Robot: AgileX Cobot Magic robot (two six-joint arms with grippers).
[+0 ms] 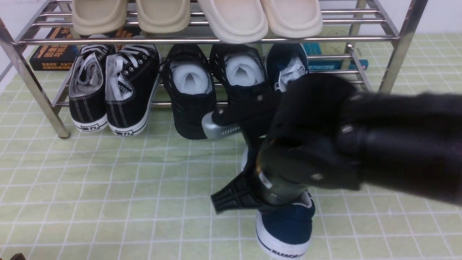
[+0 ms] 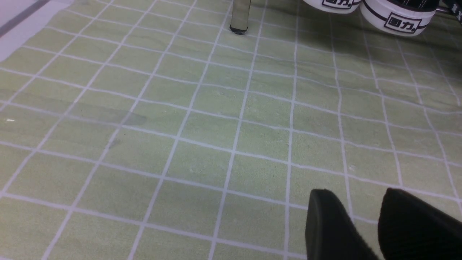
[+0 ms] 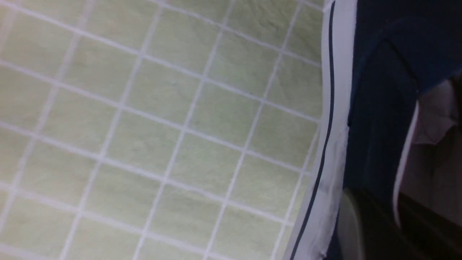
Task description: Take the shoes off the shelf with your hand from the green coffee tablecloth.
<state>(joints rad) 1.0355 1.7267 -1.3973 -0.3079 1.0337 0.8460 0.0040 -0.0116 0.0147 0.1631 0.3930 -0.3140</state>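
One navy shoe (image 1: 287,231) with a white sole hangs heel toward me above the green tablecloth (image 1: 108,180), in front of the chrome shelf (image 1: 216,39). My right gripper (image 1: 245,198) reaches in from the right and is shut on this shoe's side wall. In the right wrist view the navy shoe (image 3: 375,108) has its wall pinched in the gripper (image 3: 395,220), one finger outside and one inside. The second navy shoe (image 1: 287,68), stuffed with paper, sits on the shelf's lower tier, partly behind my arm. My left gripper (image 2: 355,202) hovers open over bare tablecloth (image 2: 180,126).
On the lower tier stand black lace-up sneakers (image 1: 112,90) and all-black shoes (image 1: 213,90). Beige slippers (image 1: 195,14) fill the top tier. Books (image 1: 50,54) lie behind the shelf. A shelf leg (image 2: 240,16) and sneaker heels (image 2: 397,16) stand ahead of the left gripper.
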